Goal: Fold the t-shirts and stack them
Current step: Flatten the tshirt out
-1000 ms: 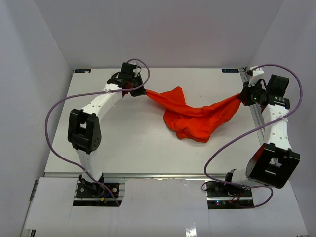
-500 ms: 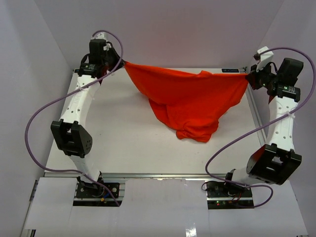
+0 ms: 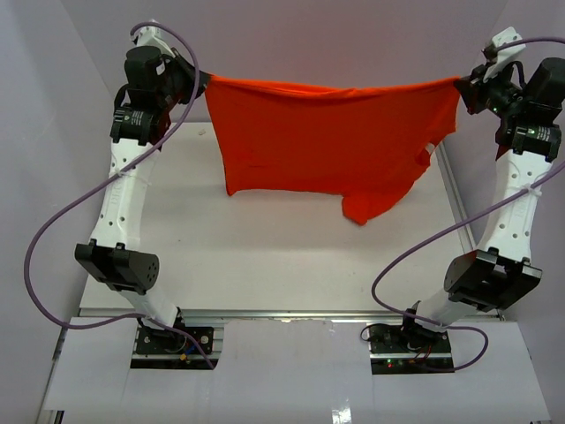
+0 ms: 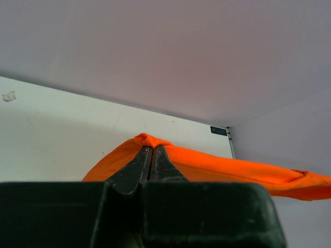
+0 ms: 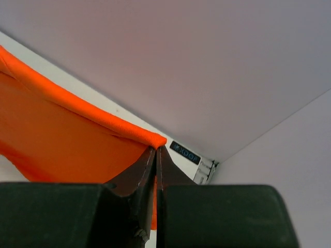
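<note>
Now, orange t-shirt (image 3: 327, 141) up in the air over the table (image 3: 265, 265), stretched wide side to side. Pinched tight at its top corners by the left gripper (image 3: 206, 83) and right gripper (image 3: 460, 86), hanging down between them.

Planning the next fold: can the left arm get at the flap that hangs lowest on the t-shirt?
Probably not. The left pincer is shut on the t-shirt's top corner, holding it taut, and that flap hangs nearer the right pincer.
</note>
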You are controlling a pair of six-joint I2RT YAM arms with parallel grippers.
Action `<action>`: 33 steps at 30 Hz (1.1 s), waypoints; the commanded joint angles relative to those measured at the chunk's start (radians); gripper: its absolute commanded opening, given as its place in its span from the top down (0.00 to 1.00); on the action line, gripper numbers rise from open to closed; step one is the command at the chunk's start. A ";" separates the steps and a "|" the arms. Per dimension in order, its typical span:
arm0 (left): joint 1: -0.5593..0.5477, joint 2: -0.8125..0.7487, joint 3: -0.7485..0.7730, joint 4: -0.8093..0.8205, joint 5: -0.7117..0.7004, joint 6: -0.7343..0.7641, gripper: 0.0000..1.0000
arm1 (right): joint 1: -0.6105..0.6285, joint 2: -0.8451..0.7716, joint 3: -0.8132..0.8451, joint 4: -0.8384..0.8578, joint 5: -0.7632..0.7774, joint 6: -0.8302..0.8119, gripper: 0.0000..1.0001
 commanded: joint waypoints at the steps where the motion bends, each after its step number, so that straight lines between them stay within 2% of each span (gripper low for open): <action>1: 0.006 -0.079 0.054 0.016 -0.031 0.002 0.92 | -0.008 -0.017 0.084 0.135 -0.051 0.095 0.94; 7: 0.006 -0.159 0.057 0.066 -0.098 0.023 0.92 | -0.008 -0.054 0.118 0.294 -0.059 0.224 0.94; 15: 0.007 -0.239 0.057 0.085 -0.191 0.043 0.92 | -0.008 -0.048 0.199 0.408 -0.032 0.319 0.94; 33: 0.006 -0.495 -0.047 0.134 -0.198 -0.061 0.92 | -0.006 -0.175 0.230 0.608 0.021 0.536 0.94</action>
